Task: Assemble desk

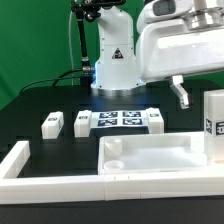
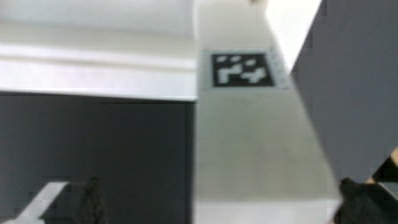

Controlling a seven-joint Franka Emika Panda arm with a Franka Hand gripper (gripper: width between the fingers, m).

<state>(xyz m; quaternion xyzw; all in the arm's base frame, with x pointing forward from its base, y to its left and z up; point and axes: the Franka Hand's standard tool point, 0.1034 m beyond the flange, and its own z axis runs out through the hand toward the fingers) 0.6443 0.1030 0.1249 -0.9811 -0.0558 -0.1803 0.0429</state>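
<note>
White desk top (image 1: 150, 152), black-and-white tagged legs (image 1: 52, 123), black table (image 1: 40, 100).

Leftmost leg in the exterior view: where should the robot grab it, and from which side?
Likely from above, closing on two opposite flat sides at mid-length: the leg is a square block on the table, set apart from its neighbour.

a white desk part (image 2: 240, 140) carries a square black-and-white tag (image 2: 240, 70). dark table (image 2: 89, 140) shows beside it. the gripper (image 2: 214, 203) has its blurred fingertips (image 2: 61, 203) spread wide apart.
</note>
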